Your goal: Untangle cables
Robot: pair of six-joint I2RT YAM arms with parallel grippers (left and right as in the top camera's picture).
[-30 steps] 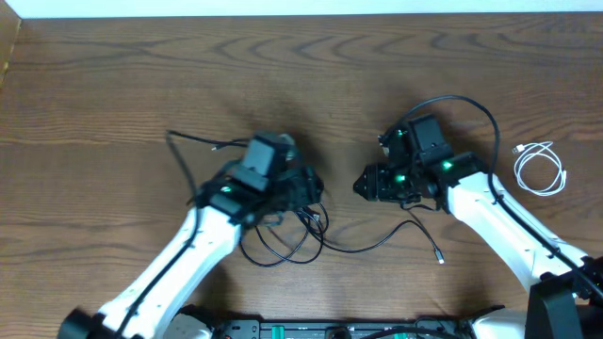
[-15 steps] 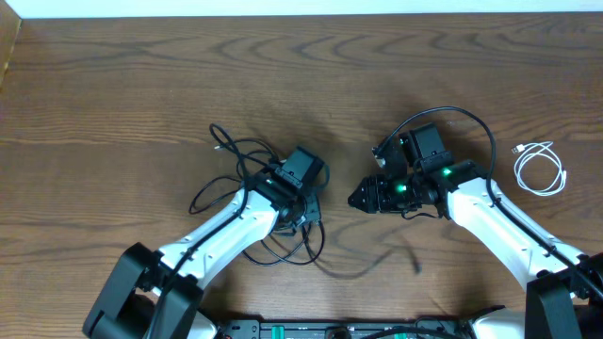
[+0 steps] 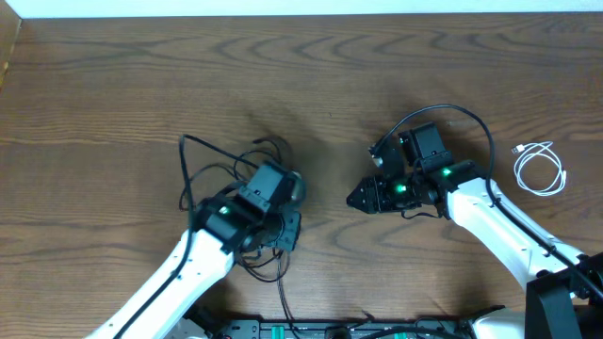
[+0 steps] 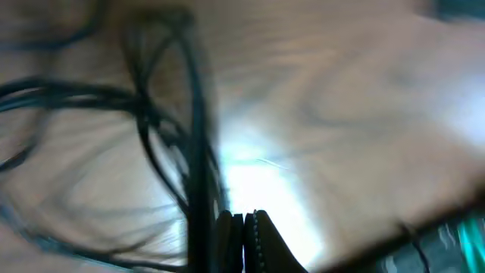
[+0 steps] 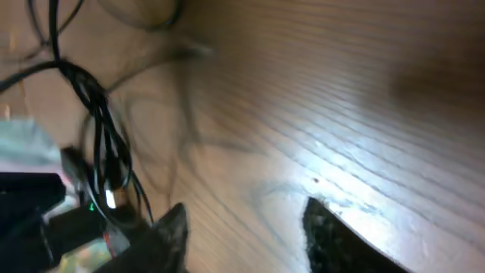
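Bunched around and to the left of the left gripper (image 3: 286,232): the black cable tangle (image 3: 219,174), looping toward the far left and trailing back to the near edge of the wooden table (image 3: 113,85), long axis roughly near-to-far. Fingers (image 4: 227,235) pressed together there, apparently nipping a strand, though too blurred to be sure. Well to the right across bare wood, the right gripper (image 3: 354,200), fingers (image 5: 333,243) spread wide and empty, pointing left at the tangle yet clearly the farther of the two. No container in view, only a coiled white cable (image 3: 540,168) lying apart by the right edge.
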